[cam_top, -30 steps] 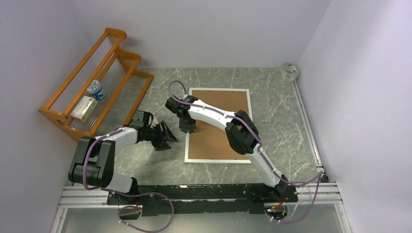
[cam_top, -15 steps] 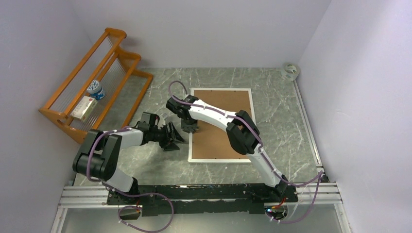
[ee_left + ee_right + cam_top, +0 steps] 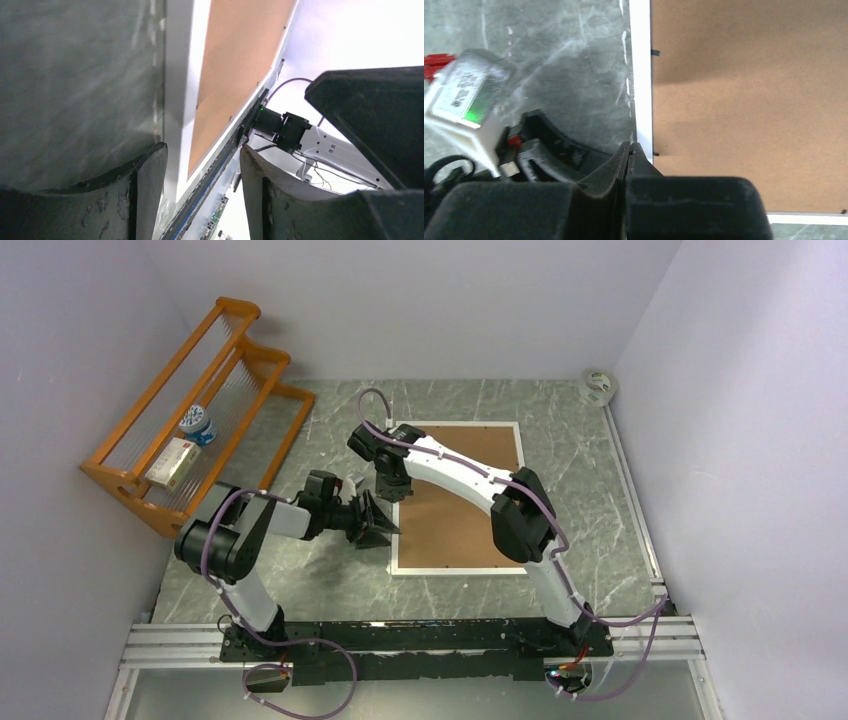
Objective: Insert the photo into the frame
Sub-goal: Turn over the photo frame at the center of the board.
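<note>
The frame (image 3: 470,500) lies back-up on the table, brown hardboard inside a thin white border. The photo is not in view. My left gripper (image 3: 383,526) is open, low on the table at the frame's left edge near its front corner. In the left wrist view the white edge of the frame (image 3: 176,100) runs into the gap of that gripper (image 3: 200,156). My right gripper (image 3: 391,488) is shut and empty, with its tips over the same left edge further back. In the right wrist view its tips (image 3: 629,146) meet beside the frame's border (image 3: 642,75).
An orange wooden rack (image 3: 190,410) holding a small box and a jar stands at the back left. A tape roll (image 3: 598,386) sits in the far right corner. Walls close in on the left, back and right. A metal rail (image 3: 420,632) runs along the near edge.
My left gripper has moved right, up to the frame's left edge. My right gripper has risen a little above that edge. The frame has shifted a little to the right.
</note>
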You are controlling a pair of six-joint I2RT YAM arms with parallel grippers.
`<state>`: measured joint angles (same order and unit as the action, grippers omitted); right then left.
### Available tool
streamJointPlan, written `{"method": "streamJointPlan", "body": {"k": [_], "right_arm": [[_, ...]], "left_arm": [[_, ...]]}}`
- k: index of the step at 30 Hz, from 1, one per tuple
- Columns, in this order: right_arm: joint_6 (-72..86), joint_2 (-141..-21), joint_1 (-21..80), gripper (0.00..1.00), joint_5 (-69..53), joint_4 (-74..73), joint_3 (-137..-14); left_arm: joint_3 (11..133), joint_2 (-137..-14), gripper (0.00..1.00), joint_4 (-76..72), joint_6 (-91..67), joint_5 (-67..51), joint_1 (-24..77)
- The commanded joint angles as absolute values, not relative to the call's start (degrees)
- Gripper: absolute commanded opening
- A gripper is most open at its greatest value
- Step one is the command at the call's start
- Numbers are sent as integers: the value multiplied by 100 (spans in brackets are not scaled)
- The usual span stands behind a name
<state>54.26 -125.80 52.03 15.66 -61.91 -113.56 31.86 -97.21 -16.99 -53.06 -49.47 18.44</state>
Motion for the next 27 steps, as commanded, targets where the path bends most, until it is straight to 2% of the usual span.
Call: {"method": "streamJointPlan", "body": {"k": [1,4,7,10,13,19,27], "right_arm": [[5383,-12243,5169,0,1427,-5954,-11369],[5357,-12292,5158,0,1460,-5978,-11389],[5340,-12312,5159,1,1597,-6028,-11340],[5324,-12358,5150,13,1738,-6099,-11210],[5311,-12420,5150,22,1802,-6062,-10984],[5092,-12780,5142,32,1694,-6006,-11034],[4945,-13096,5088,33,1404,-5835,-11052]], "left_arm": [[3261,-9942,59,-3115,-5905,-5467,2003],[3290,-9982,56,-2902,-5879,-5261,2030],[3332,-9757,53,-1670,-5454,-4585,2030],[3469,-9403,52,-434,-4943,-3800,2030],[3479,-9073,52,98,-4776,-3334,2030],[3420,-9058,53,-189,-4871,-3538,2030],[3401,-9316,54,-407,-4907,-3729,2030]]}}
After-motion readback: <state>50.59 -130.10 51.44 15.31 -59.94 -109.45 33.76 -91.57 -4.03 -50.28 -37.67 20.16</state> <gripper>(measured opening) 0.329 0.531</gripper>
